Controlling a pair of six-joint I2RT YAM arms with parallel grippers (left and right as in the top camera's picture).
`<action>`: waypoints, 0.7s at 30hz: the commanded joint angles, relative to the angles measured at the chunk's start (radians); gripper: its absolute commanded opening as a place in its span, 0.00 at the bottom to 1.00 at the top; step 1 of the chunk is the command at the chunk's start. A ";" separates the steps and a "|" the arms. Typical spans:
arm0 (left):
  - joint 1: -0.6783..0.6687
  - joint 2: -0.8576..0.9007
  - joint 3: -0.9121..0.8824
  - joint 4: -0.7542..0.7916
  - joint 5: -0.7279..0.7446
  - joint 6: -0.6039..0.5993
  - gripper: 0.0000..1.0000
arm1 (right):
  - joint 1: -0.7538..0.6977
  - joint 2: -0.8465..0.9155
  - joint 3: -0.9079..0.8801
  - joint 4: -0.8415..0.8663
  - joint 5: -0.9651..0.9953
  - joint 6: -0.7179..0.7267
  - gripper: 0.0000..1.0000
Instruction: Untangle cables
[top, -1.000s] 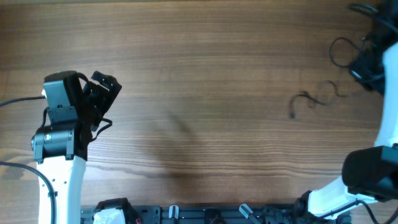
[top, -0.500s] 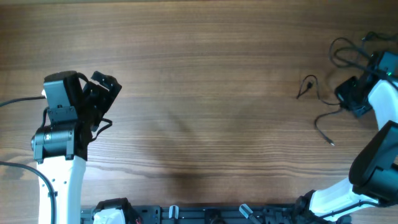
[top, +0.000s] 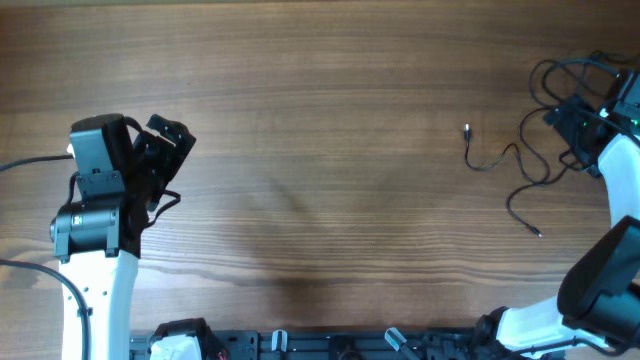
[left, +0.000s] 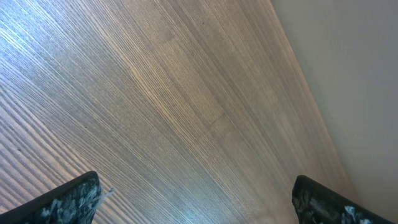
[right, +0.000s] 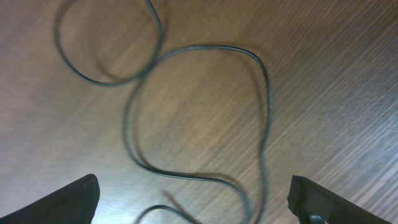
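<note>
The right tool (top: 578, 128) is held above the desk (top: 320, 100) close to its right edge, towards the far right corner, and its two fingers are seen spread wide apart in the right wrist view (right: 194, 202), closed on nothing. Directly under it the cables (right: 266, 93) are laid on the wood as thin dark wires in open, crossing loops, slightly blurred. In the overhead view these wires are spread along the right side of the desk: one plug end (top: 467, 129) is stretched furthest towards the middle, a second wire tip (top: 538, 233) is pointed towards the near edge, and further loops are gathered by the far right corner. The left tool (top: 165, 140) is kept well apart from them near the left edge, its fingers likewise parted (left: 196, 202) over bare wood.
</note>
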 joint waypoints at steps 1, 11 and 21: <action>0.001 -0.009 0.000 0.002 0.005 0.016 1.00 | -0.003 0.096 0.012 -0.019 0.053 -0.168 0.98; 0.001 -0.009 0.000 0.002 0.005 0.016 1.00 | -0.003 0.234 -0.050 -0.064 0.039 -0.259 0.49; 0.001 -0.009 0.000 0.002 0.005 0.016 1.00 | 0.009 0.234 -0.224 -0.135 -0.116 0.031 0.05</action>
